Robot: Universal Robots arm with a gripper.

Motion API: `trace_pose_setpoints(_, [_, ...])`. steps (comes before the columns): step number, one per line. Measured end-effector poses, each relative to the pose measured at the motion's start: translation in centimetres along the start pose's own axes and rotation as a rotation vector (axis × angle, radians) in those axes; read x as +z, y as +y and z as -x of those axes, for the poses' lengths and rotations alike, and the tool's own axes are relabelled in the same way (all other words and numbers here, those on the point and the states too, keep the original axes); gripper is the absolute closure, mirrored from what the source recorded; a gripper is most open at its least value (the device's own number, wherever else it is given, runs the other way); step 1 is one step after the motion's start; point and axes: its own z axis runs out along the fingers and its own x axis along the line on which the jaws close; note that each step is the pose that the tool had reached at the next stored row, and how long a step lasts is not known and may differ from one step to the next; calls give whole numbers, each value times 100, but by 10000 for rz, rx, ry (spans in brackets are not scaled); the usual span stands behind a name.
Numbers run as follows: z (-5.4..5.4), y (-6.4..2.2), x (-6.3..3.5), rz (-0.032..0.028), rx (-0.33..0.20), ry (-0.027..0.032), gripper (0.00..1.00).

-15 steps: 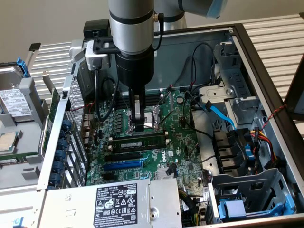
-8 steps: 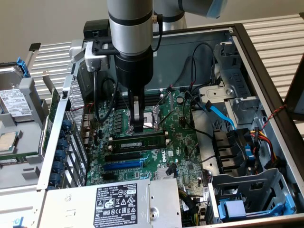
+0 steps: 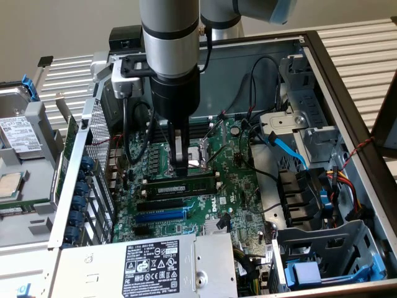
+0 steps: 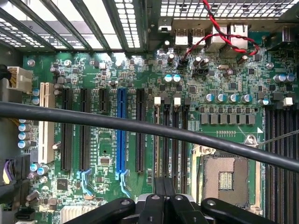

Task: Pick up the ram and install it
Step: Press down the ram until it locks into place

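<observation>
A plain, pale beige wall (image 3: 56, 28) stands behind the work area. In front of it lies a table top (image 3: 356, 34) of pale ribbed metal slats, seen at both the exterior view's left and right. The light is soft and even, with mild glints on the slats. A dark slanted panel (image 3: 388, 118) cuts in at the exterior view's right edge.

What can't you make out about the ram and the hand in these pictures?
Exterior view: whether the shut hand touches the ram; it covers the meeting point.
Exterior view: whether the ram is fully seated; too small.
Wrist view: parts of the black slots, crossed by the black cable.
</observation>
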Motion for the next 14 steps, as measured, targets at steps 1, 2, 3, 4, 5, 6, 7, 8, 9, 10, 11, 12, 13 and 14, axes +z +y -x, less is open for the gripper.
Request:
trace_pose_setpoints(1, [0, 0, 5, -17, 1, 18, 89])
trace_pose_setpoints(2, [0, 0, 9, -30, 0, 39, 89])
trace_pose_setpoints(3, [0, 0, 13, -44, 2, 64, 89])
trace_pose_setpoints(4, [0, 1, 18, -59, 3, 85, 89])
trace_pose_setpoints(5, [0, 1, 22, -70, 3, 105, 89])
trace_pose_setpoints(6, [0, 2, 25, -80, 3, 118, 89])
trace_pose_setpoints(7, [-1, 3, 27, -80, 2, 123, 89])
trace_pose_setpoints(8, [-1, 3, 29, -80, 2, 124, 89])
trace_pose_setpoints(9, [-1, 4, 31, -81, 2, 123, 89])
trace_pose_setpoints(10, [0, 4, 34, -82, 4, 122, 89])
trace_pose_setpoints(11, [0, 4, 35, -81, 3, 123, 89])
trace_pose_setpoints(12, [0, 4, 38, -83, 3, 122, 89])
trace_pose_setpoints(13, [0, 4, 39, -83, 3, 122, 89])
trace_pose_setpoints(14, [0, 5, 41, -84, 3, 122, 89])
